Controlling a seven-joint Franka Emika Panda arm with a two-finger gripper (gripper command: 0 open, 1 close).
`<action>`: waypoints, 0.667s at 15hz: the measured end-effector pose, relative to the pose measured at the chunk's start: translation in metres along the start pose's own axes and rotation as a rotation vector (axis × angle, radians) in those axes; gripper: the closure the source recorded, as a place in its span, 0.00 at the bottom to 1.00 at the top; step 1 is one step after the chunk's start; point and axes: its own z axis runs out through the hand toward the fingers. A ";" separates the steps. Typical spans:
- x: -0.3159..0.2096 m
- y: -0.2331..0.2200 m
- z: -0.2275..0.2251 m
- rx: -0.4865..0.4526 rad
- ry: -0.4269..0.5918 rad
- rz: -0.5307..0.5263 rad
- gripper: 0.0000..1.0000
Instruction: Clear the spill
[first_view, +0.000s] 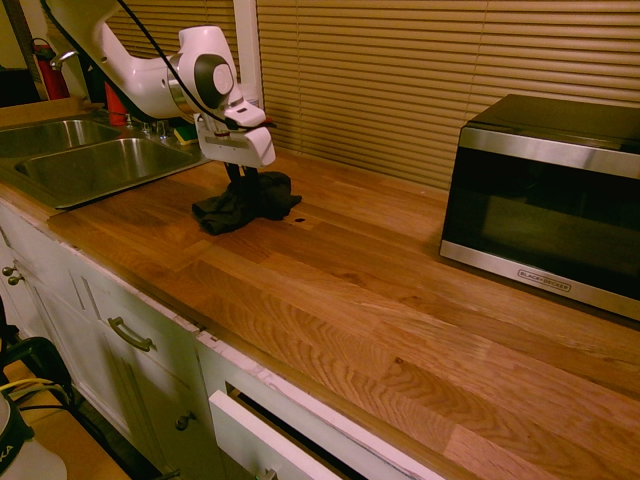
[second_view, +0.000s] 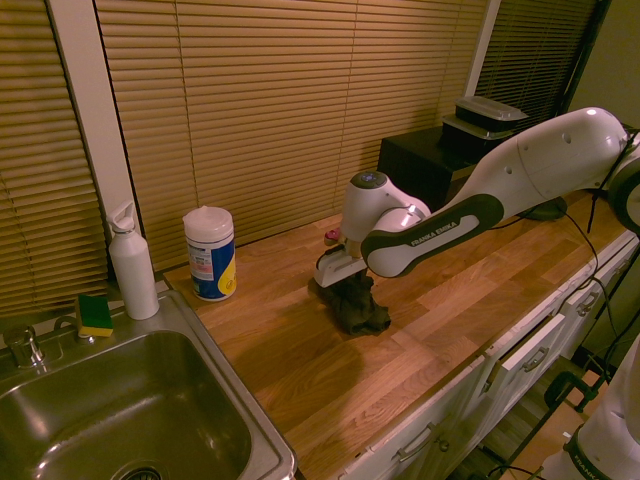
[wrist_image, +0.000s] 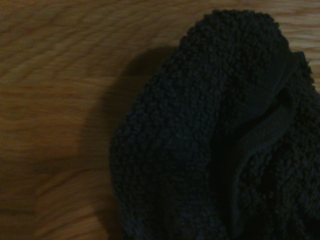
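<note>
"What does the first exterior view show?"

"A white robot arm reaches in from the upper left of the frame over a wooden countertop (first_view: 370, 290). Its gripper (first_view: 242, 180) points down, with its fingers partly open, clamped on a rumpled black cloth (first_view: 232, 208) that rests on the wood."

"And where is the spill?"

"One small dark speck (first_view: 299, 220) shows on the wood, left of the frame's middle, just beside the right edge of the cloth. I cannot tell what lies under the cloth."

"What else is around?"

"A black and silver microwave (first_view: 545, 205) stands at the right of the frame. A steel sink (first_view: 110, 165) is at the upper left, and a white drawer (first_view: 262, 440) stands partly open at the bottom."

"And from the other side?"

"In the second exterior view, the arm comes from the right, and the cloth lies near the middle. At the left are a tub of wipes (second_view: 211, 255), a pale bottle (second_view: 134, 272) and a yellow and green sponge (second_view: 95, 316) by the sink. Behind the counter hang closed blinds (second_view: 300, 110)."

"The wrist view?"

"Nubbly dark fabric fills the middle and lower right, with wood grain beside it."
</note>
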 end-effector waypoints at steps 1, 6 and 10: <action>0.007 0.004 0.001 -0.002 -0.001 0.007 1.00; 0.043 0.024 0.009 0.009 0.000 0.055 1.00; 0.078 0.050 0.015 0.010 0.011 0.103 1.00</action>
